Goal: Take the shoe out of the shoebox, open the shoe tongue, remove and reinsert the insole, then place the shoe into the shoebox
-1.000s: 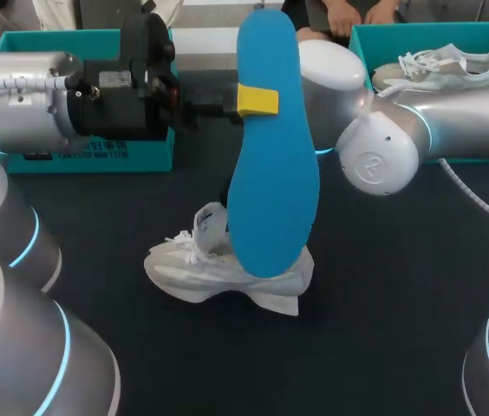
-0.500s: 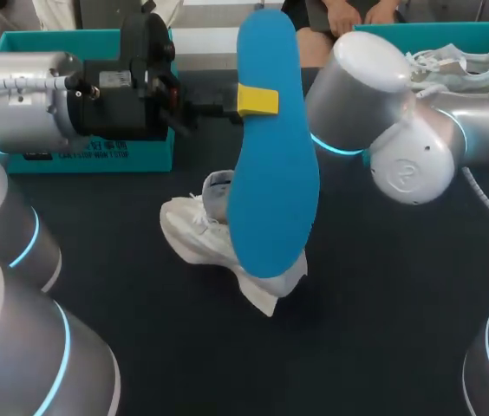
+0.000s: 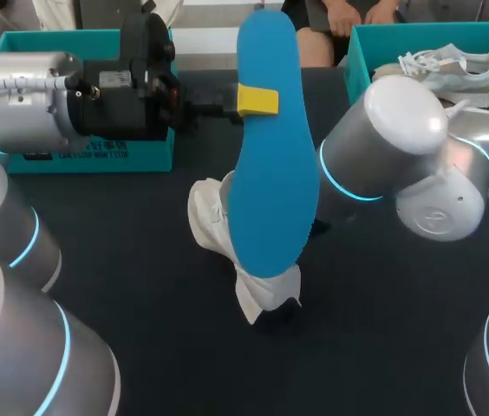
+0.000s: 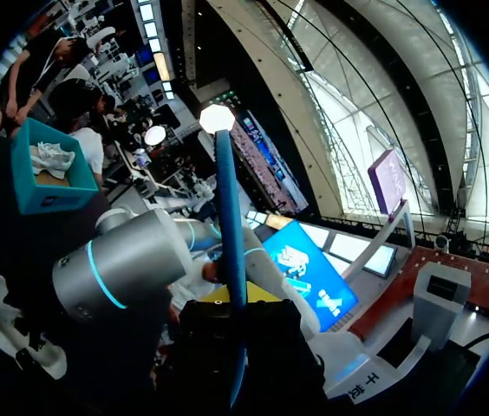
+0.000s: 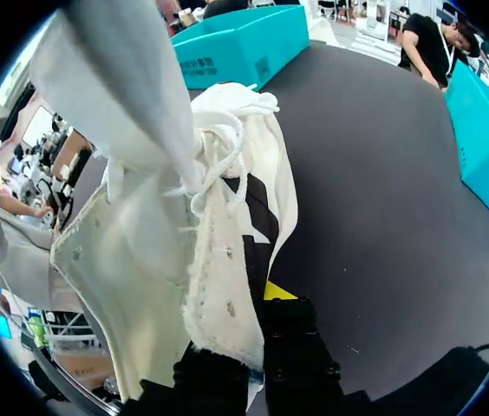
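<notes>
Since a second ago, my right arm (image 3: 383,147) has swung from the far middle of the table to the right and nearer, and the white shoe (image 3: 214,225), which lay crosswise, has been turned to point more away from me. My left arm (image 3: 19,113) and the insole have not moved.

Dark table (image 3: 140,286), seen from above. My left arm comes in from the left, level above the table. Behind it, at the far left edge, sits a teal shoebox (image 3: 19,42). At the far right a second teal box (image 3: 357,48) holds another pale shoe (image 3: 453,65).

A long blue insole (image 3: 270,191) stands upright in the middle. My left claw (image 3: 257,101) is closed on it near its upper part, one yellow tip showing on its face.

Below and behind the insole, the white shoe hangs steeply tilted, laces loose. I cannot tell whether its low end touches the table. The right wrist camera shows my right claw (image 5: 262,299) clamped on the shoe's side wall, a yellow tip just beside the fabric.
</notes>
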`<state>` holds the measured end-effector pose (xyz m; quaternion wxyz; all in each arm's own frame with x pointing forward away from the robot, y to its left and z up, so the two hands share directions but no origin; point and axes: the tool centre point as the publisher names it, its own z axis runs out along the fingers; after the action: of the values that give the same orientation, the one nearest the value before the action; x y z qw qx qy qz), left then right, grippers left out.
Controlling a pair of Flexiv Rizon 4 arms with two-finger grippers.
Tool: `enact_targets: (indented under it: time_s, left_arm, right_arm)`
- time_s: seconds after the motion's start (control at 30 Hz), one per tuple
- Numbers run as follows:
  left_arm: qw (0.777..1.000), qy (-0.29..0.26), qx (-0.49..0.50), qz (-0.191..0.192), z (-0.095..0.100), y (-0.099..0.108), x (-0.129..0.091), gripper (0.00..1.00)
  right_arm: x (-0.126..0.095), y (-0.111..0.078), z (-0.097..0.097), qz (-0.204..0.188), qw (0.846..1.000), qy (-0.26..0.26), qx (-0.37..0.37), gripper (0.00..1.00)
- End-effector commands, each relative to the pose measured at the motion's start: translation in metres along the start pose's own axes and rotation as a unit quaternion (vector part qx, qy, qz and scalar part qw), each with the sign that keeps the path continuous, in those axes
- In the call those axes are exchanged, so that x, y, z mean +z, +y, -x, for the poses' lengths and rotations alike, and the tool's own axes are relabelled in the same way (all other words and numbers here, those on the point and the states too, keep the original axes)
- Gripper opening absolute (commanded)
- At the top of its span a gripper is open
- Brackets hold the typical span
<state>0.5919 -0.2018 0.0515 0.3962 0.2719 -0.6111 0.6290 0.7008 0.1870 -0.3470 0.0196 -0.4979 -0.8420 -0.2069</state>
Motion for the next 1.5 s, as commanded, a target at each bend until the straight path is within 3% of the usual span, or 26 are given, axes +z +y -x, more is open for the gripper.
enact_targets:
  time_s: [0.03, 0.2, 0.37, 0.5, 0.9, 1.37, 1.4, 1.43, 1.47, 1.5]
  left_arm:
    - [1.0, 0.0, 0.0, -0.001, 0.0, 0.001, 0.0, 0.0]
    - [1.0, 0.0, 0.0, -0.001, 0.0, 0.001, 0.0, 0.0]
    - [1.0, 0.0, 0.0, -0.001, 0.0, 0.001, 0.0, 0.0]
    - [1.0, 0.0, 0.0, -0.001, 0.0, 0.001, 0.0, 0.0]
    - [1.0, 0.0, 0.0, -0.001, 0.0, 0.001, 0.0, 0.0]
    - [1.0, 0.0, 0.0, -0.001, 0.0, 0.001, 0.0, 0.0]
    - [1.0, 0.0, 0.0, -0.001, 0.0, 0.001, 0.0, 0.0]
    - [1.0, 0.0, 0.0, -0.001, 0.0, 0.001, 0.0, 0.0]
    - [1.0, 0.0, 0.0, -0.001, 0.0, 0.001, 0.0, 0.0]
    - [1.0, 0.0, 0.0, -0.001, 0.0, 0.001, 0.0, 0.0]
  right_arm:
    - [-0.003, -0.01, 0.006, 0.054, 0.997, -0.007, 0.062, 0.0]
    - [-0.001, -0.021, 0.009, 0.086, 0.985, -0.047, 0.141, 0.0]
    - [0.006, -0.03, 0.014, 0.093, 0.971, -0.081, 0.204, 0.0]
    - [0.011, -0.028, 0.021, 0.107, 0.962, -0.096, 0.231, 0.0]
    - [0.034, 0.0, 0.037, 0.082, 0.977, -0.099, 0.17, 0.0]
    - [0.062, -0.009, 0.045, 0.058, 0.972, -0.098, 0.207, 0.0]
    - [0.061, -0.01, 0.045, 0.062, 0.972, -0.092, 0.208, 0.11]
    - [0.058, -0.011, 0.045, 0.063, 0.971, -0.094, 0.209, 0.37]
    - [0.055, -0.011, 0.045, 0.063, 0.971, -0.092, 0.211, 0.87]
    - [0.05, -0.011, 0.044, 0.064, 0.971, -0.087, 0.211, 1.0]
